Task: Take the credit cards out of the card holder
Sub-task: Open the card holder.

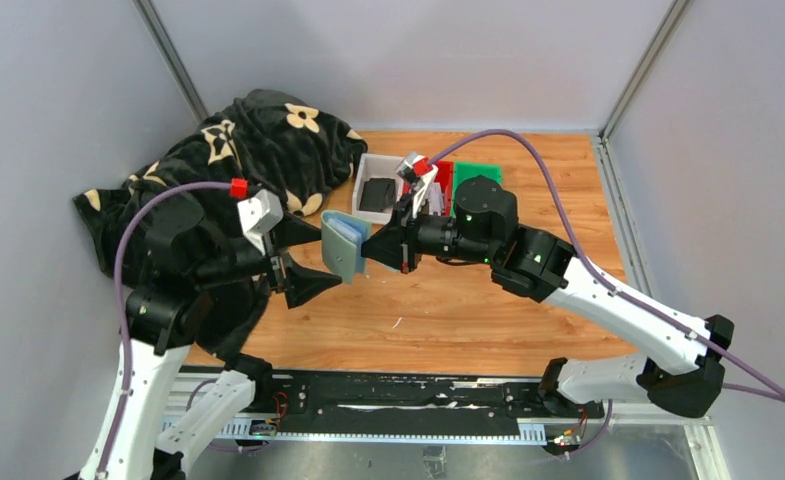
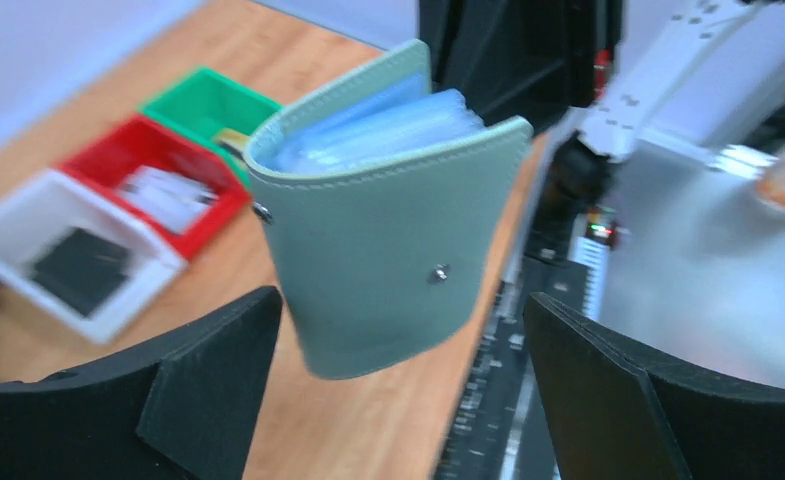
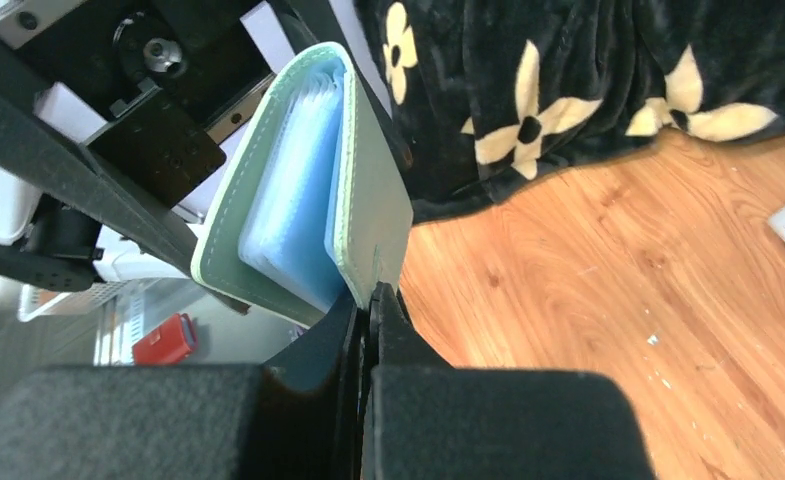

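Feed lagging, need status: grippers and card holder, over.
Left gripper open, straddling card holder, not touching. Right gripper shut on holder's cover edge. Blanket beside left arm.

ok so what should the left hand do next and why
Probably ease the open left hand onto the free cover of the card holder and pull it wider. The right hand pinches just one cover in mid-air, and the blue sleeves are barely fanned.

card holder (image 1: 344,248) above table (image 1: 448,310), trays (image 1: 365,170) behind
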